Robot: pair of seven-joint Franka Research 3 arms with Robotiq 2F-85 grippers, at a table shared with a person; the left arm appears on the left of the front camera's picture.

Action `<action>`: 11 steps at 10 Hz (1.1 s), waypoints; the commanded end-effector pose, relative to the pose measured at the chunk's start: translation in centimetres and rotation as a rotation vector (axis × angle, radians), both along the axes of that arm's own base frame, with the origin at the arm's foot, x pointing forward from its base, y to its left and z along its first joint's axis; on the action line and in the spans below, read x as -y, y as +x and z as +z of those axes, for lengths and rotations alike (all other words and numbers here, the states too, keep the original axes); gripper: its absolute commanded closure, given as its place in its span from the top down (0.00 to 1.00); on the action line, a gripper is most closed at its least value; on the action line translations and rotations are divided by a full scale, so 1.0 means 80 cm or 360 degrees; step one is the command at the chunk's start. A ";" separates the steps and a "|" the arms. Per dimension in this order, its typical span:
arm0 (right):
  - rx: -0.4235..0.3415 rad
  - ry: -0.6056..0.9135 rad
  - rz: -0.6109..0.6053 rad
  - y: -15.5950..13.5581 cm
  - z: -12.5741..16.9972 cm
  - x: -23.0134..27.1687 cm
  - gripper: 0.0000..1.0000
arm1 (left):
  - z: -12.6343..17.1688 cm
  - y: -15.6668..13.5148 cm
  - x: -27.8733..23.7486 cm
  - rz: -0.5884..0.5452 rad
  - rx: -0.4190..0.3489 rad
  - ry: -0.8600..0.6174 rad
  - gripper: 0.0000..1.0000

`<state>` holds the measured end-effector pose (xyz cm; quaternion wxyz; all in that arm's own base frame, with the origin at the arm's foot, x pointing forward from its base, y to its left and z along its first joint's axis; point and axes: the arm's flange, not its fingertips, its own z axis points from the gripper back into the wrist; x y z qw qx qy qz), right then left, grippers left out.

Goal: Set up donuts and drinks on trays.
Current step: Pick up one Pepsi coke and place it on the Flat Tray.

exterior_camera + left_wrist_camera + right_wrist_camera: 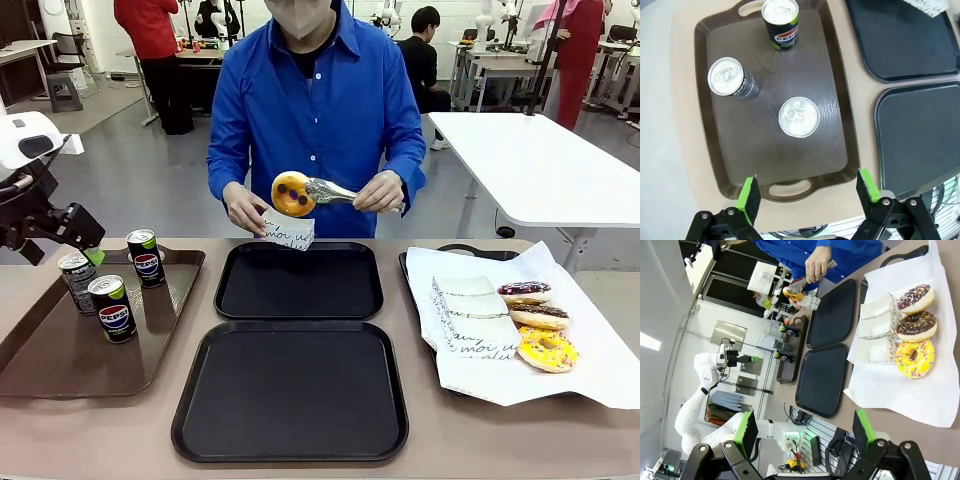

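A yellow-glazed donut with dark spots is being held in tongs by the person beyond the far edge of the tabletop, and a small white box with script lettering is being steadied just beneath it by the same person. Three more donuts are lying in a row on white paper at the right: a sprinkled chocolate one farthest, another sprinkled chocolate one in the middle and a yellow sprinkled one nearest, with flat boxes being kept just beside them. Two black trays are lying in the middle of the tabletop, the far tray just behind the near tray. Three cans are standing upright and apart on a brown tray at the left: two Pepsi cans and a grey-patterned can. The left hand is being held above the brown tray, released, its green-padded fingers spread wide with nothing between them. The right hand is being held raised off to the right side of the tabletop, likewise released and grasping nothing.
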<state>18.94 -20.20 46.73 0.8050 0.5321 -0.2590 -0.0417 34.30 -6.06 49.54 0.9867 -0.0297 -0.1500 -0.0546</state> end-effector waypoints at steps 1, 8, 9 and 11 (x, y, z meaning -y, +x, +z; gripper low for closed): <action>0.0043 0.0025 -0.0001 0.002 0.002 0.001 1.00 | -0.004 0.003 0.010 -0.0048 -0.0051 0.0120 1.00; 0.0043 0.0025 -0.0001 0.002 0.002 0.001 1.00 | -0.028 0.037 0.030 -0.0074 -0.0353 0.0219 1.00; 0.0043 0.0025 -0.0001 0.002 0.002 0.001 1.00 | -0.032 0.040 0.031 -0.0049 -0.0355 0.0195 1.00; 0.0043 0.0025 -0.0001 0.002 0.002 0.001 1.00 | -0.038 0.046 0.033 0.0035 -0.0275 0.0147 1.00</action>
